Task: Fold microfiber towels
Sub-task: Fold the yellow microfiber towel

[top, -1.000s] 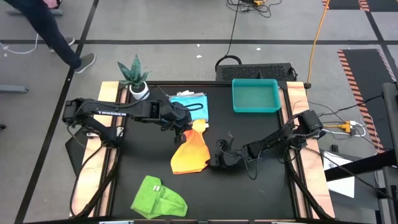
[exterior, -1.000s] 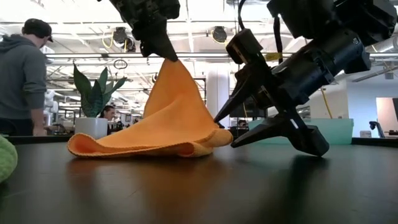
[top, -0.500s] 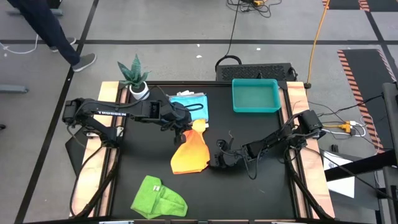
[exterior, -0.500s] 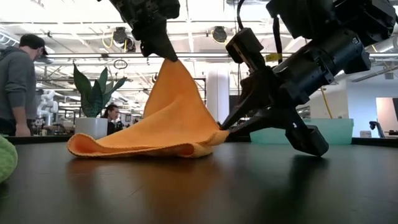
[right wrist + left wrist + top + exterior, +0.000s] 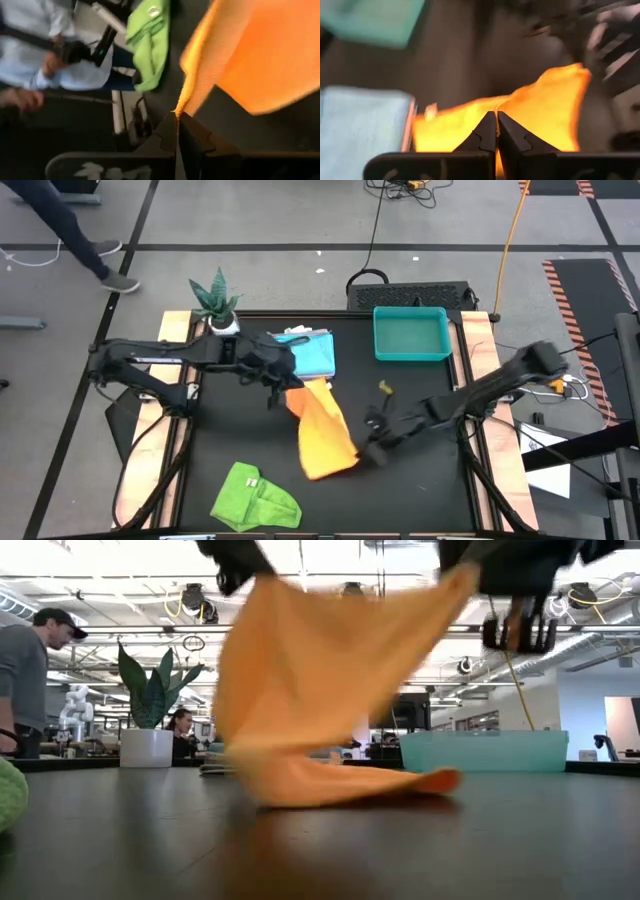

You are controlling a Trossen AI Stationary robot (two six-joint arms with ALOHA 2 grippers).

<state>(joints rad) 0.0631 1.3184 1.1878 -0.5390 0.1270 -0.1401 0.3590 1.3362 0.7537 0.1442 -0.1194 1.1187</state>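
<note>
above mid-table, both hands (image 5: 283,387) (image 5: 366,448) pinching orange towel (image 5: 325,435)

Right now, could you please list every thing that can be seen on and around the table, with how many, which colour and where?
orange towel: one, yellow-orange, table middle, lifted by two corners, its lower part on the table
green towel: one, lime green, crumpled at the near left edge
folded towels: a small stack, light blue on top, far middle, beside the plant
tray: one, teal, far right corner
plant: one, green leaves in a white pot, far left corner
table: one, black top
people: two beyond the table in the low view, one in a grey top and dark cap
left gripper: one, dark, shut on one corner of the orange towel
right gripper: one, dark, shut on another corner
</note>
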